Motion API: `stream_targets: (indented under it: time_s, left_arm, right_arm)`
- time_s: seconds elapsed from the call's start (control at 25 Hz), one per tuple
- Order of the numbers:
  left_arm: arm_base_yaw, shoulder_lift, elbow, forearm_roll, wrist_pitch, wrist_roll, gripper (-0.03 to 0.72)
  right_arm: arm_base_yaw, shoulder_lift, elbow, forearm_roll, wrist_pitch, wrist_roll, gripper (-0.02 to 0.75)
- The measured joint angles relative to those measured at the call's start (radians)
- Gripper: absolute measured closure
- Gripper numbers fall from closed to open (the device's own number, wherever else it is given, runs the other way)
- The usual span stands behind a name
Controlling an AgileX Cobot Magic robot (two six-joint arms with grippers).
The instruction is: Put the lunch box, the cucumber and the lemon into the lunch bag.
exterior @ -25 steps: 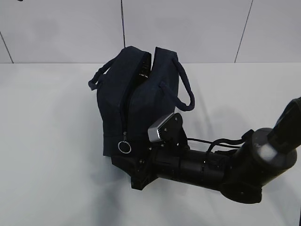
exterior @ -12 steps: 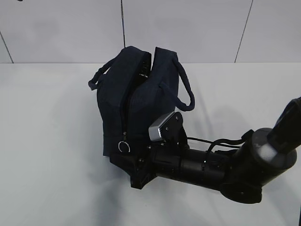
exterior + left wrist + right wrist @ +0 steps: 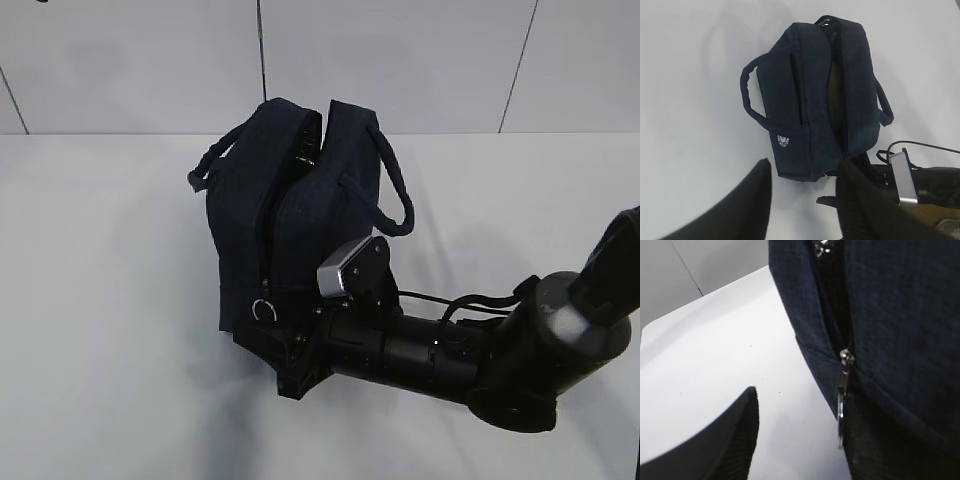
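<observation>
Right tool (image 3: 285, 365): low at lunch bag's near end, fingers spread, one finger (image 3: 720, 445) clear on the bench side, nothing pinched.
Ring pull (image 3: 264, 310): hanging near the bottom of the zip, just beside that tool.
Lunch bag (image 3: 300, 215): upright on white bench (image 3: 100, 300), top gaping, handles slack.
Left tool (image 3: 800, 200): above, spread, empty.
Lunch box, cucumber, lemon: not visible.
Risk: snagged ring dragging or tipping the bag.

Right tool (image 3: 268, 338) at lunch bag (image 3: 300, 215) base
</observation>
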Motion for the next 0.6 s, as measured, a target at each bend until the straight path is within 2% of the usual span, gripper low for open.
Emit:
stream_targets:
  time_s: [0.6]
  left_arm:
    - [0.000,0.000,0.000,0.002,0.000,0.000,0.409]
  right_arm:
    - [0.000,0.023,-0.057,-0.006,0.028,0.008,0.336]
